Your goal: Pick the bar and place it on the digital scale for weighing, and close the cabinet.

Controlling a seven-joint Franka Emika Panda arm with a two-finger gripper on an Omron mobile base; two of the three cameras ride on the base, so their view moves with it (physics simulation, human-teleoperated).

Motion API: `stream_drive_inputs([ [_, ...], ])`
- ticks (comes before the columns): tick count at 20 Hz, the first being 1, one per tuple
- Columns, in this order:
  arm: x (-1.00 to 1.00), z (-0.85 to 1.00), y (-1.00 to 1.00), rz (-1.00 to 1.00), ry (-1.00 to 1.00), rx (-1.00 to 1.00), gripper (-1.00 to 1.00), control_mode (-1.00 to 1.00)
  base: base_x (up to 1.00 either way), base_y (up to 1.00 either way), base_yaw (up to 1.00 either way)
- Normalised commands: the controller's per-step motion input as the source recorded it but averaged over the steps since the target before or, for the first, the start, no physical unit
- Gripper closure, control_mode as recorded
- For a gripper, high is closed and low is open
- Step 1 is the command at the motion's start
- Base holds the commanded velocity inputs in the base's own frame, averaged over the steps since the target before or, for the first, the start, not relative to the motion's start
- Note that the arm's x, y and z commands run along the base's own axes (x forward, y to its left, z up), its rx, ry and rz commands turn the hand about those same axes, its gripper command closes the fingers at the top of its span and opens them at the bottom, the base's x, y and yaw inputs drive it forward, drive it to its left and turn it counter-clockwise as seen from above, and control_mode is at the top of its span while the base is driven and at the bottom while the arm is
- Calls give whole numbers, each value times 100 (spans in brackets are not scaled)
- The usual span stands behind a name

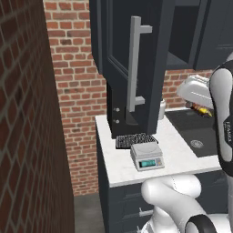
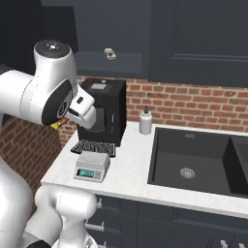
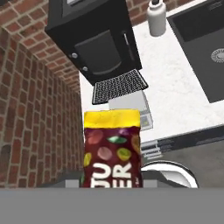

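Note:
The bar (image 3: 112, 148), reddish-brown with a yellow top end, rises from the bottom of the hand view, held in my gripper (image 1: 201, 109). It hangs in the air above the counter's front edge, and its tip (image 2: 57, 125) peeks out under the hand. The light-grey digital scale (image 1: 146, 155) (image 2: 92, 166) stands on the counter near the front with nothing on its platform. In the hand view the scale (image 3: 127, 101) lies just beyond the bar, partly hidden by it. The cabinet door (image 1: 119, 50) stands swung open, its long grey handle (image 1: 135, 63) facing me.
A black coffee machine (image 2: 102, 110) stands behind a dark ribbed tray (image 2: 94, 147). A white bottle (image 2: 145, 121) and a dark sink (image 2: 193, 162) lie to the right. A brick wall (image 1: 27, 136) closes the left side. A small item (image 2: 110, 53) rests on the open cabinet's shelf.

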Motion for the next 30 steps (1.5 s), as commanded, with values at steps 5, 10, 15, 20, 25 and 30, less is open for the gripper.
stream_drive_inputs([
  [5, -14, 0, 0, 27, 0, 0, 100, -100, 0, 0, 0],
  [10, 0, -15, 0, 29, -7, 0, 100, -100, 0, 0, 0],
  [15, 0, -38, 0, 29, -27, -3, 100, -100, 0, 0, 0],
  [20, 0, -39, 0, 29, -35, -4, 100, -100, 0, 0, 0],
  [25, 1, -32, 0, 30, -21, -2, 100, -100, 0, 0, 0],
  [30, 5, -31, 0, 28, 0, -1, 100, -100, 0, 0, 0],
])
